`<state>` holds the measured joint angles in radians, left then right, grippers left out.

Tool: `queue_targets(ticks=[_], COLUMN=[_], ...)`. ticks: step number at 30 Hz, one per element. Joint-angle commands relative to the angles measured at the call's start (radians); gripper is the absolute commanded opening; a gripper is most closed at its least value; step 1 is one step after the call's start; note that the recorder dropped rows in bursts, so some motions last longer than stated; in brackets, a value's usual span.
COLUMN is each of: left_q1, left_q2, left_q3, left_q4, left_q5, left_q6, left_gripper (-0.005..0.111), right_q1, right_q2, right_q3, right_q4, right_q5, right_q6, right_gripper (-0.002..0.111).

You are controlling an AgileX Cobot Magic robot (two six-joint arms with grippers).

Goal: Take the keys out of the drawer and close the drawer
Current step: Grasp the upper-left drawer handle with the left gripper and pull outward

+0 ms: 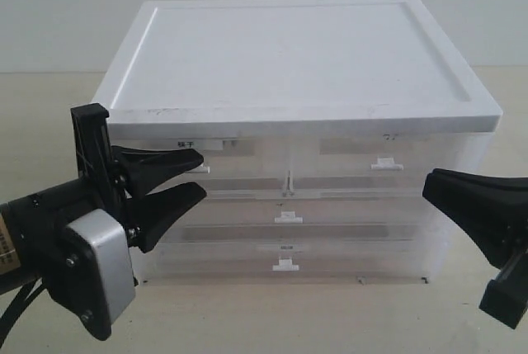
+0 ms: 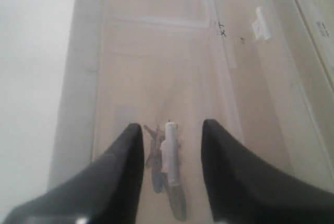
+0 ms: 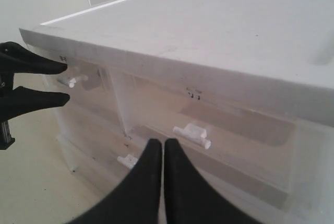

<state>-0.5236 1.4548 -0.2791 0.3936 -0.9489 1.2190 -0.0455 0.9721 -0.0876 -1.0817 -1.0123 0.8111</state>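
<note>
Exterior view: a white cabinet [image 1: 305, 49] of translucent drawers stands toward the far edge of a beige tabletop [image 1: 330, 321]. The left pincer [image 1: 203, 173] is spread open at the drawer [image 1: 243, 160], the upper left half-width one. Its front appears flush with the neighbouring drawer [image 1: 388, 160]. A white label strip [image 1: 186, 144] on the drawer carries black characters too blurred to read. In the left wrist view, the parted fingers [image 2: 122, 166] straddle the small white tab handle [image 2: 170, 151] without touching it. The keys [image 2: 176, 200] show as grey blades through the plastic just behind the handle, inside the drawer. The right pincer [image 3: 162, 141], fingers pressed together and holding nothing, hangs off the cabinet's right front corner. Small black marks [image 3: 194, 94] above the neighbouring drawer are illegible.
</note>
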Motion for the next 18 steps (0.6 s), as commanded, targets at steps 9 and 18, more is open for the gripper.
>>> queue_targets(ticks=[9,18], left_q1=[-0.001,-0.047], left_q2=[0.019,0.017], left_q3=[-0.006,0.027], left_q4=[-0.067,-0.038], left_q5=[0.058,0.060], left_q6=[-0.017,-0.075], left_gripper=[0.004,0.004], right_q1=[-0.004,-0.004], right_q2=[0.002,0.002], right_q3=[-0.007,-0.007], right_q4=[0.001,0.001], right_q5=[0.000,0.010], right_q6=[-0.006,-0.006], right_gripper=[0.000,0.000])
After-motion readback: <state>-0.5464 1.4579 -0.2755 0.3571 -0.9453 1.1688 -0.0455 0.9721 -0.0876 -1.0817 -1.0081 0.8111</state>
